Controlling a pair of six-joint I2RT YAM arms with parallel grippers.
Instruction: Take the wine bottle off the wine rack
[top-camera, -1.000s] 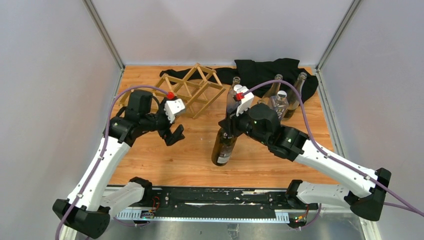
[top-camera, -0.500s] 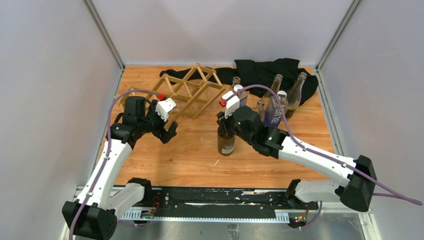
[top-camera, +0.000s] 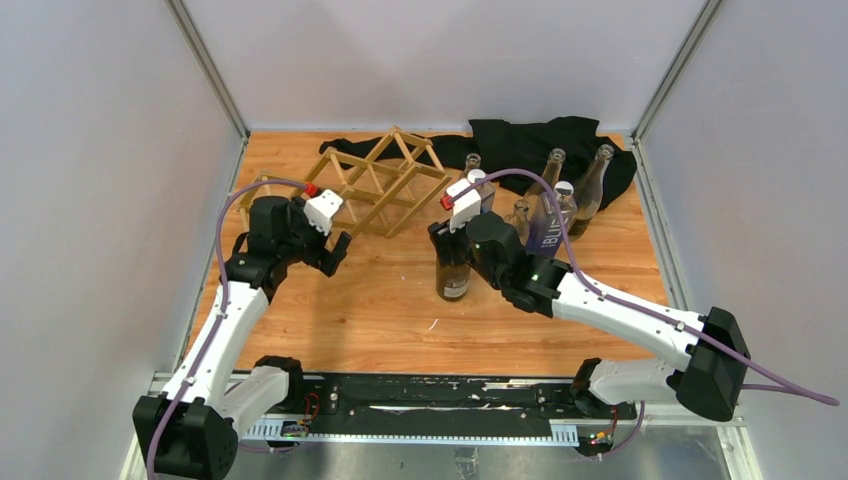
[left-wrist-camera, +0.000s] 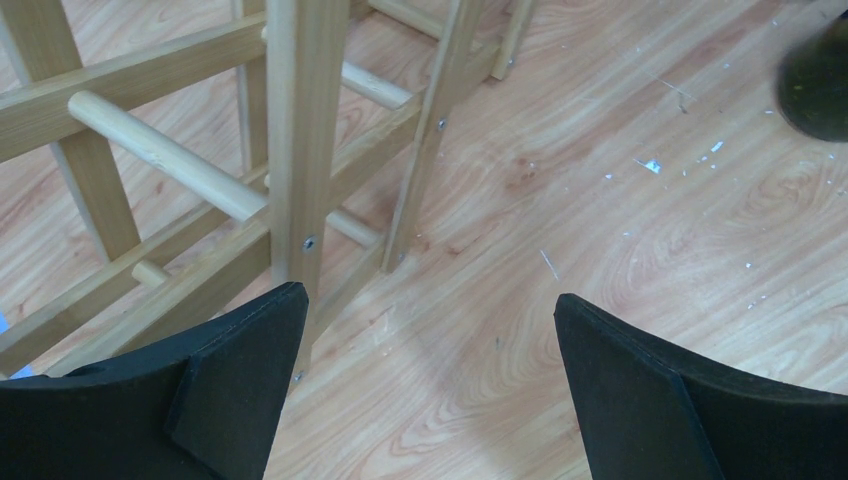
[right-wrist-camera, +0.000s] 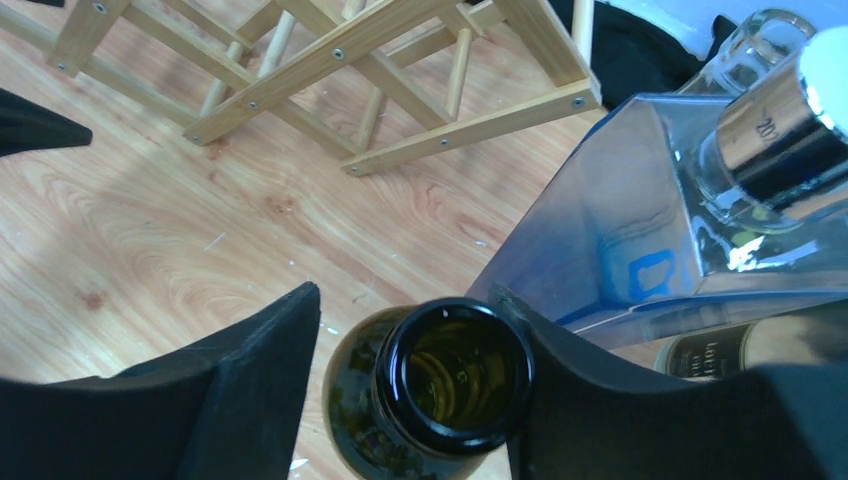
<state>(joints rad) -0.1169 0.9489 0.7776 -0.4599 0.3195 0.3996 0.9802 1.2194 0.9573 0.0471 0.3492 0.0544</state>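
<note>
Your right fingers (right-wrist-camera: 250, 400) flank the neck of the wine bottle (right-wrist-camera: 458, 372), but they do not clamp it. A blue bottle (right-wrist-camera: 620, 200) crowds its right. Only the top view shows the wine bottle upright on the worktop (top-camera: 380, 310), off the wine rack (top-camera: 385, 180). Your left fingers (left-wrist-camera: 230, 400) stand apart over open worktop, with a rack post at upper left.

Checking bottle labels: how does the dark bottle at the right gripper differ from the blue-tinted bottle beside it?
The dark bottle is olive-brown with a round neck; the blue-tinted bottle is clear, with flat angular shoulders. The dark bottle's mouth is open; the blue-tinted bottle has a silvery cap. The dark bottle sits between the right gripper's fingers; the blue-tinted bottle stands free. Both stand upright on the table.
</note>
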